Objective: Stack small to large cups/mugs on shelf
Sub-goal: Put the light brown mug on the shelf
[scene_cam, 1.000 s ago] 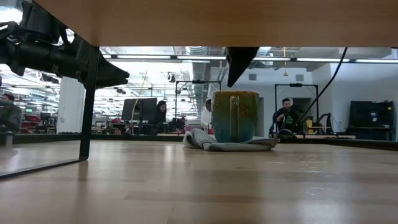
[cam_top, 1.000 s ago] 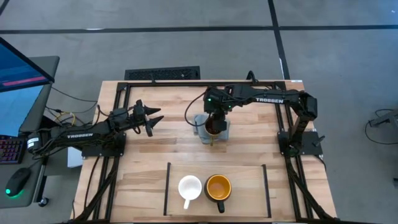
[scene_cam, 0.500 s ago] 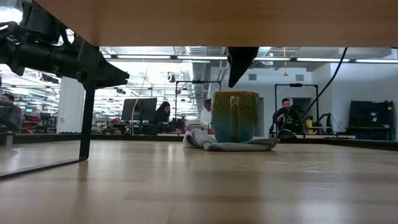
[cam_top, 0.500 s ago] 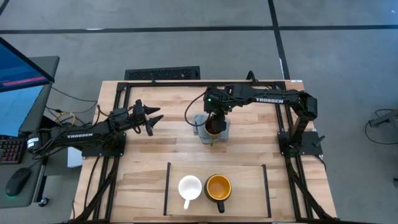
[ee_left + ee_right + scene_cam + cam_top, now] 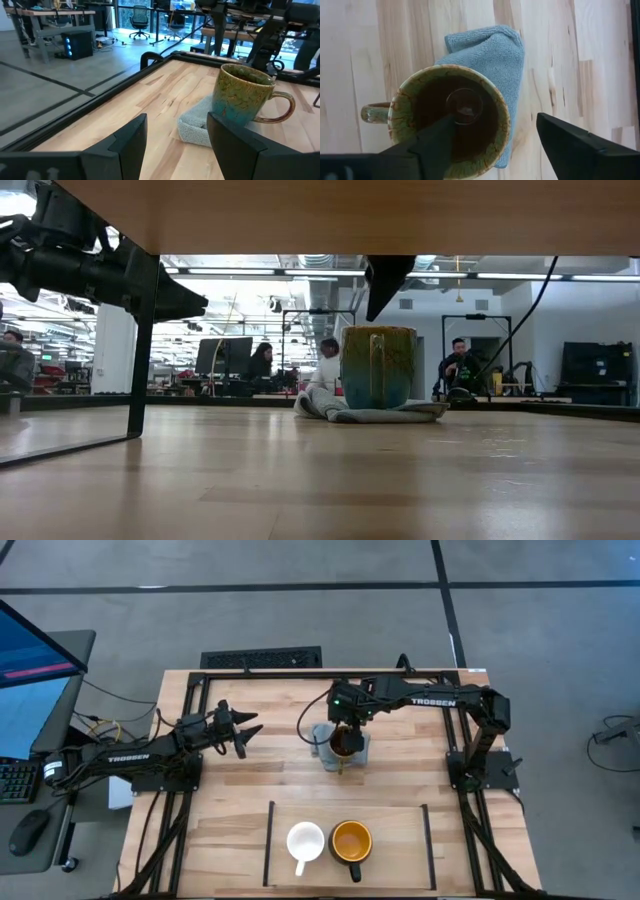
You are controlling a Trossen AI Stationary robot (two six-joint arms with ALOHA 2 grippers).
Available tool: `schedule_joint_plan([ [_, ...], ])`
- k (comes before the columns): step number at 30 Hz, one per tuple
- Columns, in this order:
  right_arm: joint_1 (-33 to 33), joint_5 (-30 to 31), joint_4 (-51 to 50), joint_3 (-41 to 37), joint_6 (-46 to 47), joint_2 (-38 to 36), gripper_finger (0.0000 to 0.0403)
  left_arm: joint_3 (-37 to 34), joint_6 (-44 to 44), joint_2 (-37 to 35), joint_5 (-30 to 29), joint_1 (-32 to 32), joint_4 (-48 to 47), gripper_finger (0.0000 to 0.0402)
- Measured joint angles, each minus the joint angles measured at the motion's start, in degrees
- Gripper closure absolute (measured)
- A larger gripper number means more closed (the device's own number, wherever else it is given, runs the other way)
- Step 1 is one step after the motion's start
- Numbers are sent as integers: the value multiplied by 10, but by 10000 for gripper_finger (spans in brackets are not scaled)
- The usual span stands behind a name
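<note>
**Big glazed mug next, grab the rim**

White mug (image 5: 305,841) and dark yellow-lined mug (image 5: 351,840) sit on the shelf (image 5: 400,825). Farther back, right claw (image 5: 495,135) is spread open straddling the brownish-gold mug (image 5: 449,120) wall on its cloth (image 5: 492,50). Likely heavy, slick, chippable. Left claw (image 5: 175,137) open, idle.

black jointed arms (image 5: 420,698), white TROSSEN lettering

This is a robotics lab set in an open-plan office. The wooden table (image 5: 250,790) sits in a black metal frame (image 5: 300,672) on a grey concrete floor. Left of the table stand a monitor (image 5: 30,650), a keyboard (image 5: 15,780) and a mouse (image 5: 28,830). Beyond the table, people (image 5: 460,370) sit at desks with screens under strip lights, and office chairs (image 5: 137,20) stand by windows.
</note>
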Motion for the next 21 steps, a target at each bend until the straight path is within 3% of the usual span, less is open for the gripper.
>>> schedule_joint_plan([
  [16, 0, -5, -2, 0, 46, 0, 92, 0, 5, 0, 0, 0, -12, 205],
  [21, -1, -50, -4, 0, 30, 0, 92, 0, 13, 0, 0, 0, -13, 205],
])
